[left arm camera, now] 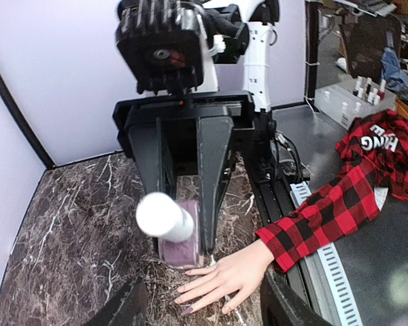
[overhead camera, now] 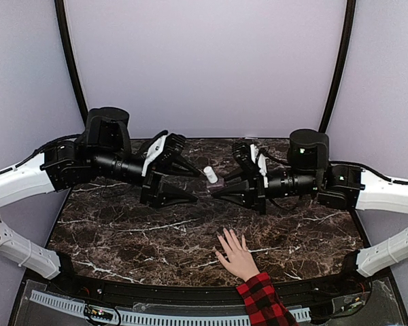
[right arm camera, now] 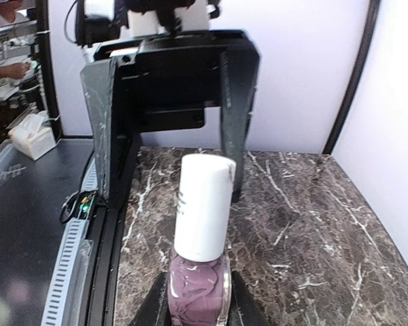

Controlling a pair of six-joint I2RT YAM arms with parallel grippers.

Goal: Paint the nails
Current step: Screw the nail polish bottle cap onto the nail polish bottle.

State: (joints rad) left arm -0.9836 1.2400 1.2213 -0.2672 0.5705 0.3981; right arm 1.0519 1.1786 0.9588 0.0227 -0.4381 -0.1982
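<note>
Nail polish bottle [right arm camera: 198,288] with lilac lacquer and a white cap [right arm camera: 204,204] is clamped by its glass body between the closed fingers of the right gripper [overhead camera: 219,187]. The cap sticks out past the fingertips toward the other arm. The left gripper [overhead camera: 198,185] faces it with its jaws standing well apart and nothing between them. In the overhead view its upper fingertip is just beside the cap, and I cannot tell there whether they touch.

The right wrist view shows the colour of the polish and the grip most plainly, with the left gripper's two black fingers spread wide behind the cap.

The left wrist view looks the opposite way. The cap points at the lens, the right gripper's fingers pinch the purple body, and the left gripper's own finger ends sit far apart in the bottom corners.

Only the left wrist view shows the nails [left arm camera: 188,310]. They are small tips on the hand [left arm camera: 226,280], which lies palm down on the dark marble tabletop [left arm camera: 68,238] below the bottle. Two nails look dark-tinted, but the picture is too soft to be sure.

From above, the same hand rests flat at the near edge of the table with its fingers spread and pointing toward the far wall. It lies near the grippers but apart from both. The red-and-black plaid sleeve [overhead camera: 262,302] runs off the bottom of the overhead view, where the nails are too small to make out.
</note>
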